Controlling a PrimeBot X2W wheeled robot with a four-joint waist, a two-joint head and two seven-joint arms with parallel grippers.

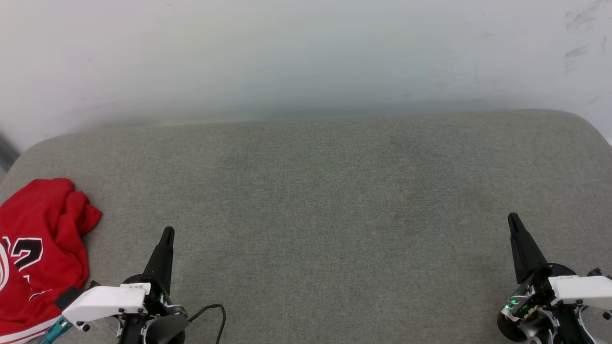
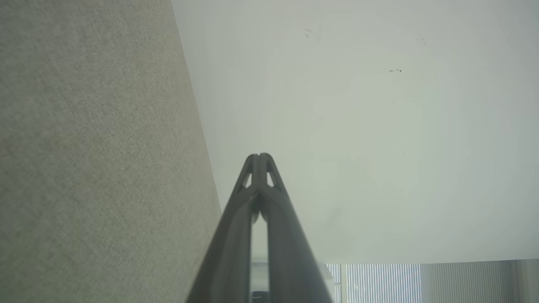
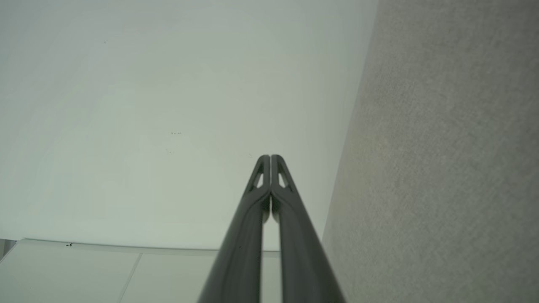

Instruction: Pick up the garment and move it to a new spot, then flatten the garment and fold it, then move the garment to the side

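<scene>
Garment (image 1: 40, 248): red jersey, crumpled at the near left corner of the grey padded surface (image 1: 334, 215), black numerals partly showing. Left gripper (image 1: 166, 234): fingers pressed together, empty, just right of the garment. Right gripper (image 1: 514, 220): likewise closed, empty, well apart. Step: pick-up apparently not begun. Next: left fingers must part and reach the cloth.

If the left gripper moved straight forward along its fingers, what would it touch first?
Probably the white wall; the left gripper, shut, aims along the grey surface, not at the garment.
</scene>
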